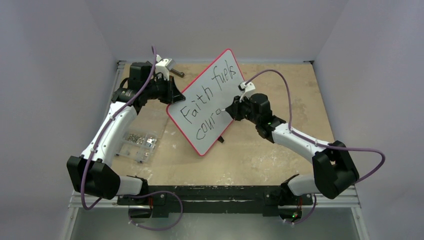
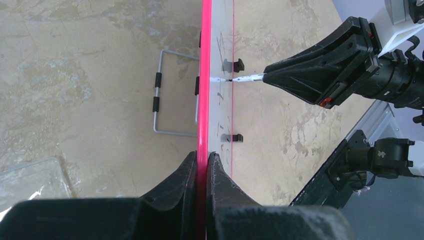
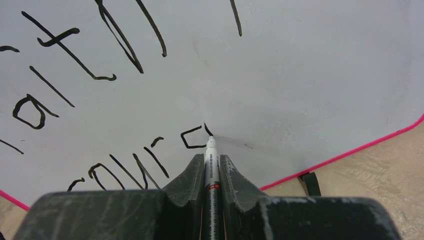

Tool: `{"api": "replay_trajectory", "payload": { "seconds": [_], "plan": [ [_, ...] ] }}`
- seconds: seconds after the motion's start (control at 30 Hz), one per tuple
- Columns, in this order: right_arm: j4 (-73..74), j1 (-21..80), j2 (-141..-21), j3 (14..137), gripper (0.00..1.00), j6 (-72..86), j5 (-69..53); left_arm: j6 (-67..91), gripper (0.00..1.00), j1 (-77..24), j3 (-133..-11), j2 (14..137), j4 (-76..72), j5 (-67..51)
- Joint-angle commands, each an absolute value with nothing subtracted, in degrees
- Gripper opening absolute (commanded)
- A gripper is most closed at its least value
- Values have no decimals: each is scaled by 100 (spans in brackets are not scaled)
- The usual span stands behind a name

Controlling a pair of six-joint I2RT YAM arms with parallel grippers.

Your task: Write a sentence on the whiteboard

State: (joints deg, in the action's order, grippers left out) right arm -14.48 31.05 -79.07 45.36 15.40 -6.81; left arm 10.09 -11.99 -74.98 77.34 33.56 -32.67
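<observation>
the whiteboard [image 1: 200,82] stands steeply tilted near the middle of the table [image 1: 280,145], its writing face turned toward my right arm. the sentence [image 1: 197,106] reads "faith fuels" on the upper line and "cour" on the lower, with a half-made loop just after the "r". my left gripper [image 2: 202,157] pinches the board's red rim, jaws pressed against it from both faces to brace it. my right gripper [image 3: 211,165] is clamped tight on a marker [image 3: 210,150], whose tip touches the board at the right side of that loop. by my reading, the step in hand is the "a" of "courage", with "ge" to follow. the next move calls, i judge, for closing the loop under light, even pressure, then shifting along the line toward the bare board near the rim, while my left hold steadies the board.
</observation>
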Motion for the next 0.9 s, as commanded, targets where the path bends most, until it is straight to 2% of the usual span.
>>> {"api": "replay_trajectory", "payload": {
  "seconds": [0.0,0.43,0.87],
  "plan": [
    [-1571,3111,-7980,4417,0,1547,-556,762,0,-1151,-7533,7586,3151,-2781],
    [-1343,3108,-7904,4551,0,1534,-189,762,0,-1151,-7532,7568,3151,-2781],
    [-949,3103,-7291,4806,0,1652,102,762,0,-1151,-7535,7544,3151,-2781]
  ]
}}
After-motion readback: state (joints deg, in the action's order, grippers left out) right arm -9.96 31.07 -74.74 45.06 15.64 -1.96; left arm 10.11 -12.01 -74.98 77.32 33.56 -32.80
